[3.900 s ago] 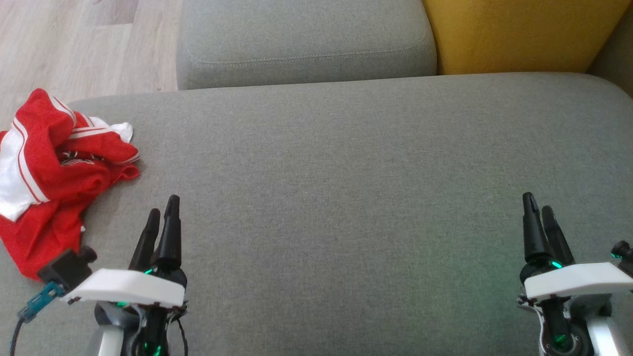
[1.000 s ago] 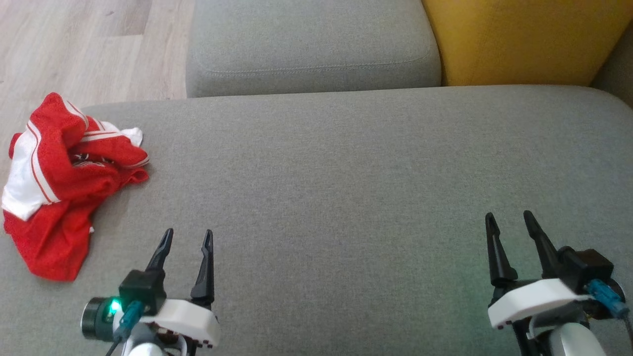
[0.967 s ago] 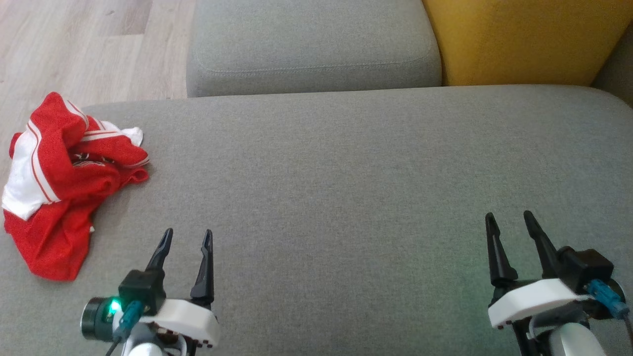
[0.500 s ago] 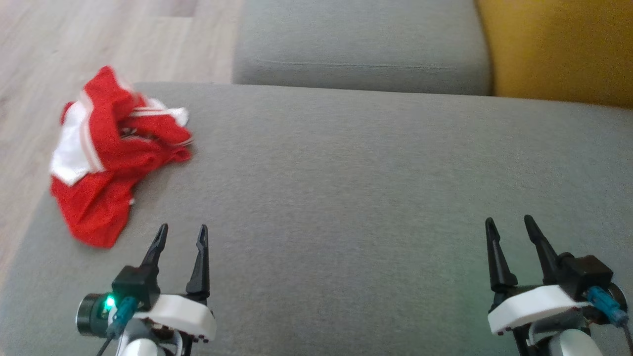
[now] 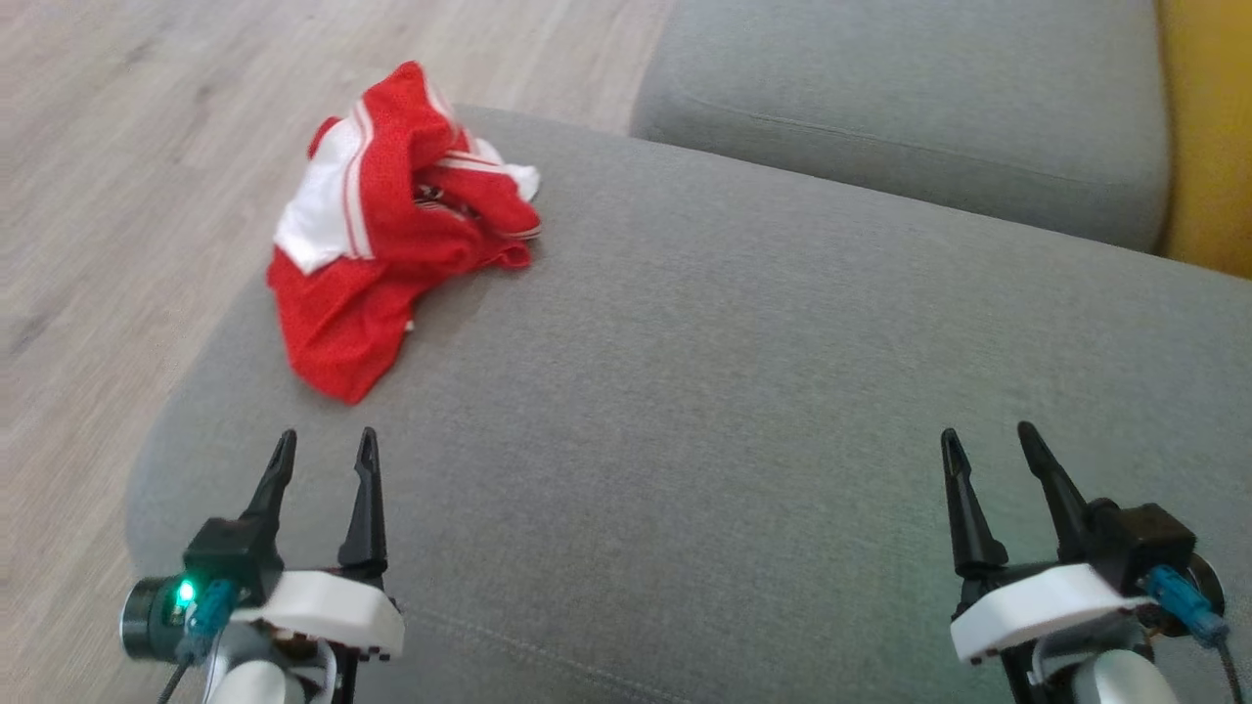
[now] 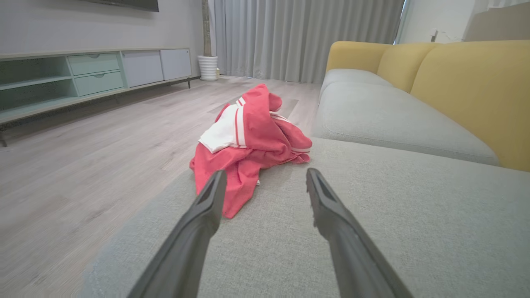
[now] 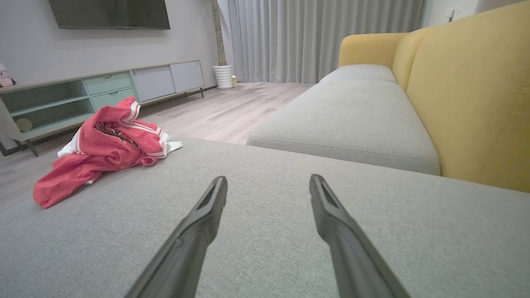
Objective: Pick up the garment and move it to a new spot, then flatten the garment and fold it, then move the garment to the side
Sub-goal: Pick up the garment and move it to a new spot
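Seat cushion (image 5: 743, 391): large, grey, the landmark for every place below.
Garment (image 5: 391, 225): red with white panels and stripes, crumpled in a heap on the seat cushion's far left corner; one red end trails along the cushion's left edge.
Left gripper (image 5: 325, 436): over the seat cushion's near left part, fingers spread with nothing between them, short of the garment and not touching it.
Right gripper (image 5: 986, 432): over the seat cushion's near right part, well apart from the garment, fingers likewise parted and empty.
Second cushion (image 5: 910, 108): grey, abutting the seat cushion's far edge.
Backrest (image 5: 1208, 137): yellow, beyond the seat cushion's far right corner.
Floor (image 5: 117, 147): pale wood, off the seat cushion's left edge.
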You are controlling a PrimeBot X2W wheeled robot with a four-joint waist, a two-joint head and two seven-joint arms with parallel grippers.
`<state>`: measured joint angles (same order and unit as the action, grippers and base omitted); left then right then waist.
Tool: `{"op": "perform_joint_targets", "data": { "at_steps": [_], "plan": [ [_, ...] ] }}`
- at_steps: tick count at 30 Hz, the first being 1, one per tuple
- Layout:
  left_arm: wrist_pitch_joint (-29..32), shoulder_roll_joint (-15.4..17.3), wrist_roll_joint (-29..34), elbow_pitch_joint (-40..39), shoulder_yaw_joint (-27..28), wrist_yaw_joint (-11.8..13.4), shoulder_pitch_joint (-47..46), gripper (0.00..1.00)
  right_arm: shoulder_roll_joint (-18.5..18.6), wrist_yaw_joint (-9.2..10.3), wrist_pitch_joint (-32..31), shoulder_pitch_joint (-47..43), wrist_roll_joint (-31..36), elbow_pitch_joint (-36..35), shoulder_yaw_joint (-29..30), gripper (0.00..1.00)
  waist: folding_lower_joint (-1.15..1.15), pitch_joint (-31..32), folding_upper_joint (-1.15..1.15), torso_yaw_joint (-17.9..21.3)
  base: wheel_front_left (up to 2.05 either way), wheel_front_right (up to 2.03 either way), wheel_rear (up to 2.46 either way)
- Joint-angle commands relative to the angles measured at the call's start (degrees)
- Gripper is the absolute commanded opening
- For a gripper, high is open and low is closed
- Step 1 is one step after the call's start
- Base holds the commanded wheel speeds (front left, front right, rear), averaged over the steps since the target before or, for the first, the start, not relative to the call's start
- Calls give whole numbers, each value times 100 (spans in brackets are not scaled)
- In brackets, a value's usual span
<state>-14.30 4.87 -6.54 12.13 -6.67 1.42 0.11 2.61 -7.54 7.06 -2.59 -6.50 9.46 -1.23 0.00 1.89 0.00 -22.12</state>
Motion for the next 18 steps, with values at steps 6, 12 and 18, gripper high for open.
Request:
{"op": "perform_joint_targets", "data": {
  "at_steps": [6, 12, 18],
  "plan": [
    [-70, -19, 0, -248, 248, -50, -283, 100, 28, 5, 28, 185, -14, -208, -136, 100, 0, -34, 0, -181, 0, 0, 0],
    [-70, -25, 27, -260, 341, -73, -313, 100, 28, 5, 13, 201, -33, -214, -166, 100, 0, -83, 0, -169, 0, 0, 0],
    [-70, -46, -17, -304, 505, -78, -511, 100, 28, 5, -148, 244, 60, -388, -146, 100, 0, -454, 0, -19, 0, 0, 0]
  ]
}}
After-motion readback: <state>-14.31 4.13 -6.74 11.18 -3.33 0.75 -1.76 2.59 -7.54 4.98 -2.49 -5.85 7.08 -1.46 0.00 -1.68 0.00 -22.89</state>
